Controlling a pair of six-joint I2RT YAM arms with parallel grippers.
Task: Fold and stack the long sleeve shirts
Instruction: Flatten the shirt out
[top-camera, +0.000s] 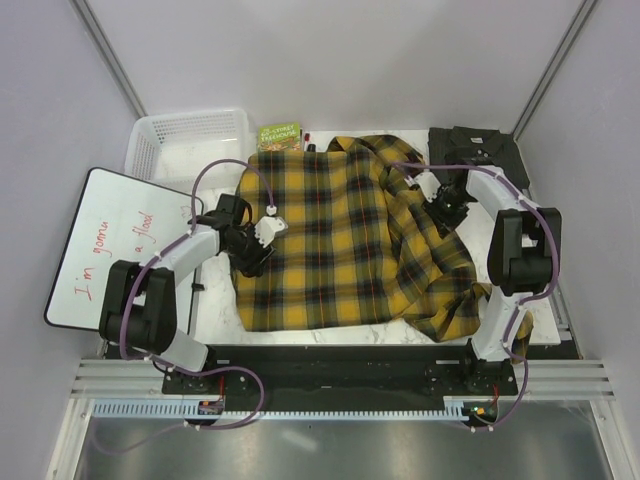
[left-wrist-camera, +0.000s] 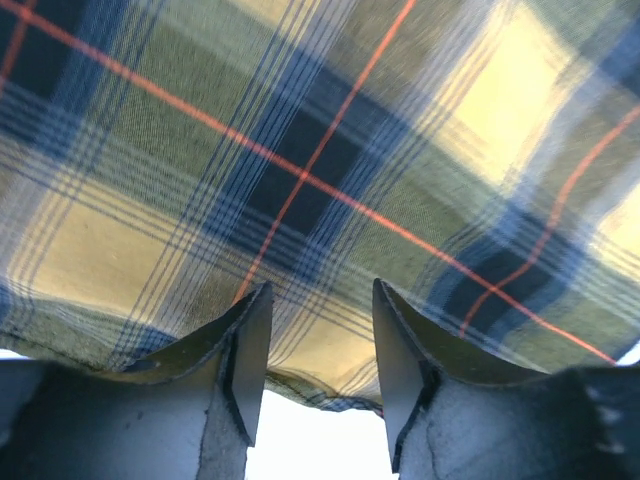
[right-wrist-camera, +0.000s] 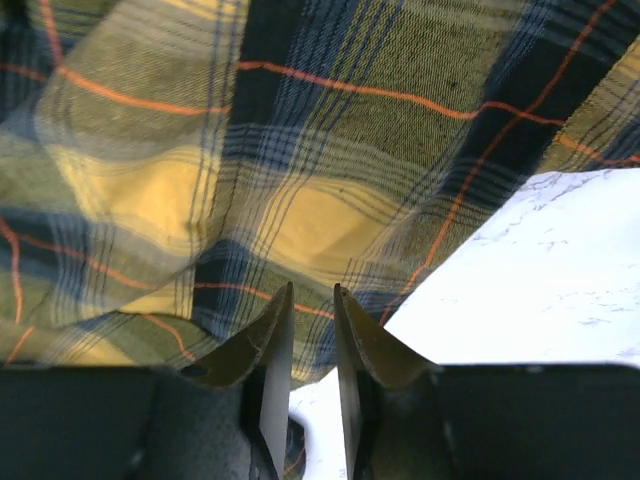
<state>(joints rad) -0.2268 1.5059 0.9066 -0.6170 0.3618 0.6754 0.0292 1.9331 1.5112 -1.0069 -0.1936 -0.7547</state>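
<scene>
The yellow-and-black plaid shirt (top-camera: 340, 240) lies spread across the white table, its right side bunched into folds. My left gripper (top-camera: 252, 252) is at the shirt's left edge. In the left wrist view it (left-wrist-camera: 323, 285) is open, with the plaid hem (left-wrist-camera: 330, 200) just beyond the fingertips and nothing between them. My right gripper (top-camera: 445, 212) is over the bunched right side. In the right wrist view it (right-wrist-camera: 313, 287) has a narrow gap, with plaid cloth (right-wrist-camera: 250, 170) at the tips and bare table showing between the fingers. The dark charcoal shirt (top-camera: 470, 147) lies at the back right.
A white basket (top-camera: 190, 135) stands at the back left, and a small green book (top-camera: 280, 135) is beside it. A whiteboard with red writing (top-camera: 110, 245) juts off the table's left edge. Bare white table (right-wrist-camera: 560, 260) shows to the right of the plaid cloth.
</scene>
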